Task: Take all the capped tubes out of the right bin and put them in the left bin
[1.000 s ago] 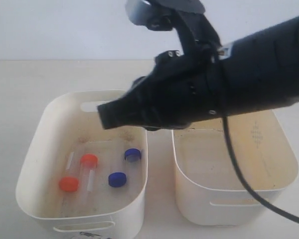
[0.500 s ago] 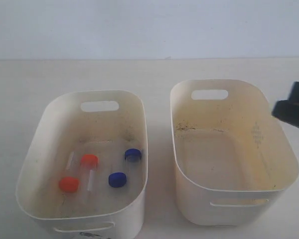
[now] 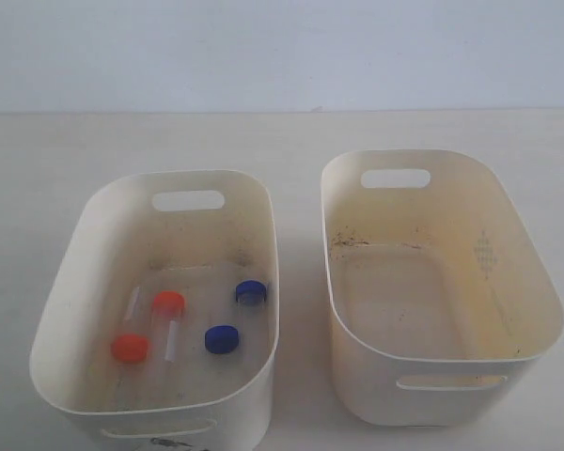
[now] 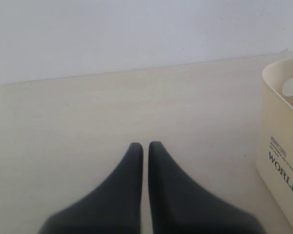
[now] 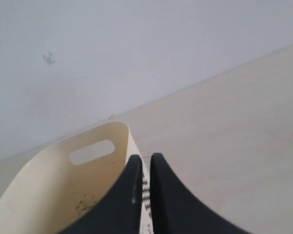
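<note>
All four tubes [image 3: 172,331] are lying on the floor of the left bin [image 3: 75,282], grouped toward its near end. The two with orange caps [image 3: 130,348] are sitting side by side on the outer side, and the two with blue caps [image 3: 222,338] are sitting just beside them on the side facing the right bin [image 3: 531,282]. The bins are standing next to each other on the pale table [image 3: 301,141], apart by a narrow gap, each showing a handle slot at its far end; the right one is showing a faint dotted diamond on its inner wall. No arm is appearing in the exterior view. The left gripper [image 4: 145,145] is hanging over bare table with its jaws clenched together on nothing, and a cream bin wall lettered WORLD [image 4: 281,161] is standing off to one side; which bin that is cannot be told. The right gripper [image 5: 145,157] is holding back clear of the right bin, its jaws pressed almost together and gripping nothing, with the dotted pattern showing just behind them.
</note>
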Motion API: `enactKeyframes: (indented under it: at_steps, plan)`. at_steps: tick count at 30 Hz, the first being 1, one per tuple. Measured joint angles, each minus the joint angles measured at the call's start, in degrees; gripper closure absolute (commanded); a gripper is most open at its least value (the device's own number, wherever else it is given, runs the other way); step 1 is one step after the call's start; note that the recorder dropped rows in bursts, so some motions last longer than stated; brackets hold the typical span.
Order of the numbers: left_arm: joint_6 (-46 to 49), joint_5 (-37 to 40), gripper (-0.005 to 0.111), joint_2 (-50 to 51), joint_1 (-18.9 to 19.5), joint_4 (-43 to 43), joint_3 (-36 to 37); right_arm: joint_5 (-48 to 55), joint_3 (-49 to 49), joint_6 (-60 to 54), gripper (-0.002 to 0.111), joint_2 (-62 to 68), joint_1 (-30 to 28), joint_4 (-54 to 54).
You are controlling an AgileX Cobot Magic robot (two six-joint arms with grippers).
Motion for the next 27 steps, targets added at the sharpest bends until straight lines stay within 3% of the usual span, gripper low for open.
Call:
enactKeyframes:
  at_steps: [4, 13, 16, 19, 27]
  plan:
    - [0.0, 0.0, 0.102, 0.0, 0.0, 0.0, 0.0, -3.1, 1.9, -1.4, 0.103, -2.9, 0.0, -0.5]
    - [0.0, 0.0, 0.102, 0.0, 0.0, 0.0, 0.0, 2.7, 2.0, -4.4, 0.103, -3.2, 0.0, -6.0]
    - [0.0, 0.0, 0.102, 0.0, 0.0, 0.0, 0.0, 3.9, 2.2, 1.9, 0.103, -3.2, 0.0, -16.0]
    - [0.0, 0.0, 0.102, 0.0, 0.0, 0.0, 0.0, 7.2, 2.2, 16.1, 0.103, -3.2, 0.0, -29.9]
    - [0.0, 0.0, 0.102, 0.0, 0.0, 0.0, 0.0, 8.7, 2.2, 23.7, 0.103, -3.2, 0.0, -36.8]
